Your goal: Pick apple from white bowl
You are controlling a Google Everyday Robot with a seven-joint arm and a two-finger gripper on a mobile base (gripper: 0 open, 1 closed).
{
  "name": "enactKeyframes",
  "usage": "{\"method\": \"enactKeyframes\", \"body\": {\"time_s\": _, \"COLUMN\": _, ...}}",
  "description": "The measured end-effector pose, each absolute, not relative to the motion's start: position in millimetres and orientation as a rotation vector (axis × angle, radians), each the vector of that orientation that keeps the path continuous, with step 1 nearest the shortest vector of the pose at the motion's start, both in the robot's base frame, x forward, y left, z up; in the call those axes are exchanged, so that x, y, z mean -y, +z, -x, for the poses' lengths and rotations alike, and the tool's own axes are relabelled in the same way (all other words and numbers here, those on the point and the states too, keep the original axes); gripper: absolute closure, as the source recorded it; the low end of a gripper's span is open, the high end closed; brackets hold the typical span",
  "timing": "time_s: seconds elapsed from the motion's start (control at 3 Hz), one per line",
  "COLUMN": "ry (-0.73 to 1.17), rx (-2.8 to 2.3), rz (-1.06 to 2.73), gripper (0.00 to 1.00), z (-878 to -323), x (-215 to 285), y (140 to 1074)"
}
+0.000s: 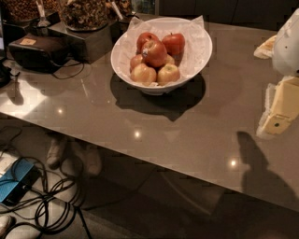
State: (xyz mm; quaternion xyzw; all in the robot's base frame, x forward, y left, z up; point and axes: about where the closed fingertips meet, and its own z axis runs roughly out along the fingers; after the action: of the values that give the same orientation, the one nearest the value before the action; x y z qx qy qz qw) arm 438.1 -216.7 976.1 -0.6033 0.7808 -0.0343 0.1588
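Observation:
The white bowl (196,51), wide and lined with crinkled white paper, stands on the brown table (140,116) at the back centre. It holds several red and yellow-red apples in a heap, and the topmost red apple (154,52) lies in the middle. My gripper (279,112), white and pale yellow, hangs over the table at the right edge of the view. It is well to the right of the bowl, nearer the front, and touches nothing. Its shadow (250,154) falls on the table below it.
Dark containers of brown nuts (84,14) stand at the back left, with a black device and its cable (37,49) beside them. A pale finger of my gripper hangs at the back right. The table's front edge runs diagonally; below it are cables, a blue box (14,184) and shoes (56,149).

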Motion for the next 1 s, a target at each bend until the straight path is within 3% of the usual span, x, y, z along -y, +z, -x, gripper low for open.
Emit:
{"method": "enactKeyframes", "body": {"time_s": 0.67, "ry": -0.047, "rx": -2.246, "rz": 1.708, "gripper": 0.0, "z": -450.0, "x": 206.6, "y": 986.2}}
{"method": "enactKeyframes", "body": {"time_s": 1.0, "ry": -0.04, "rx": -2.256, "rz": 1.735, "gripper": 0.0, "z": -492.8, "x": 167.5, "y": 1009.9}}
